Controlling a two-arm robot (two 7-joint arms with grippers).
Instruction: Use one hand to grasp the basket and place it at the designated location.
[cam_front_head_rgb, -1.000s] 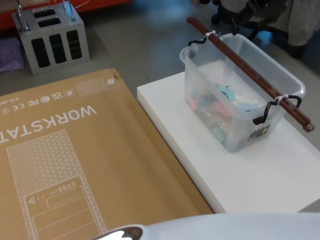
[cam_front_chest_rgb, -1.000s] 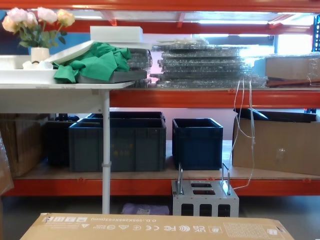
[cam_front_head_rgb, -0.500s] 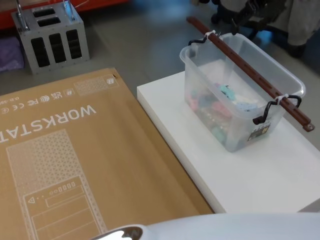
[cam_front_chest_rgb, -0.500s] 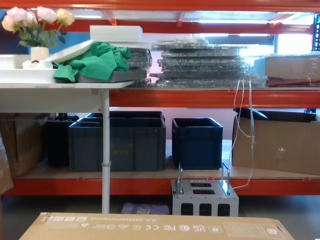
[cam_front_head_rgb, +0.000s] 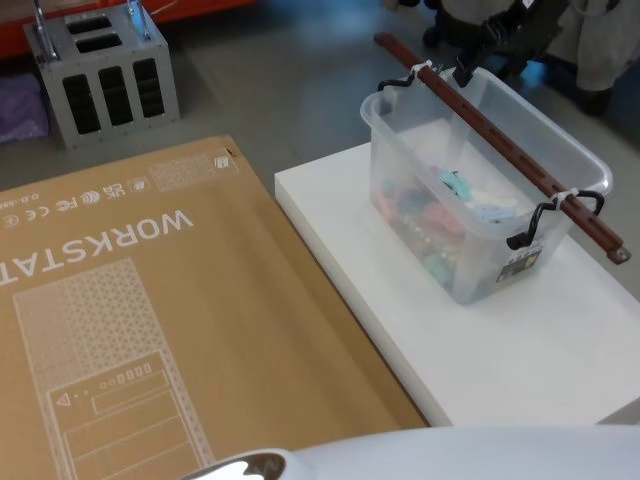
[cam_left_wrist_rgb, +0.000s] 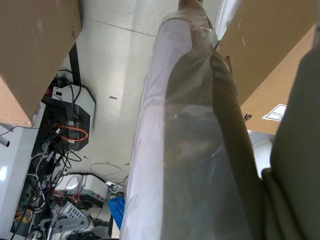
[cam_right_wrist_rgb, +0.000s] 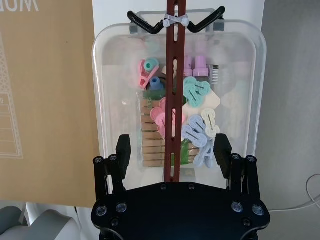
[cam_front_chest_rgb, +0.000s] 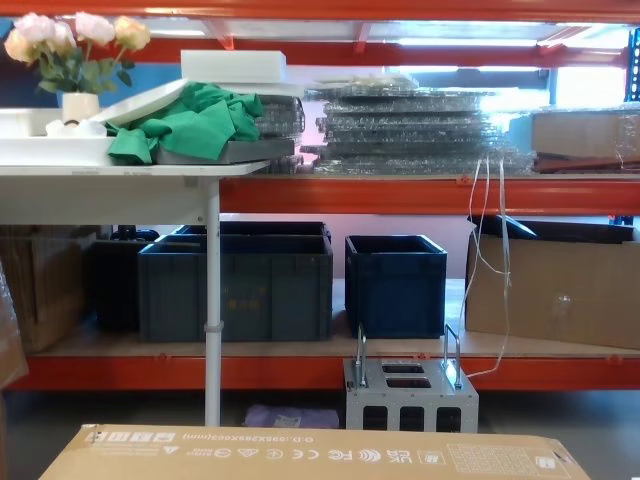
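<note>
**Right gripper spread over the basket handle**

Nearest lies a flat cardboard box (cam_front_head_rgb: 130, 330) printed with "WORKSTATION", its right edge against the left edge of a white platform (cam_front_head_rgb: 480, 370). The basket (cam_front_head_rgb: 440, 250) stands on the far part of that platform, close to its far right corner, with the near part of the platform bare. It is a translucent tub holding pastel plastic clips (cam_right_wrist_rgb: 197, 92) and wooden pegs. Its reddish-brown bar handle (cam_front_head_rgb: 500, 135) runs lengthwise over the open top and juts past both ends, held at each end by a black bracket and a white tie.

The right gripper (cam_right_wrist_rgb: 172, 150) hangs over the near end of the basket. Its fingers (cam_right_wrist_rgb: 123, 150) are spread wide — one on each side of the bar, clear of it and grasping nothing.

Farther off, a grey metal box (cam_front_head_rgb: 105, 75) with two handles sits on the floor beyond the cardboard's far edge. Behind it, dark blue crates (cam_front_chest_rgb: 235, 285) stand on the low shelf of an orange rack.
</note>
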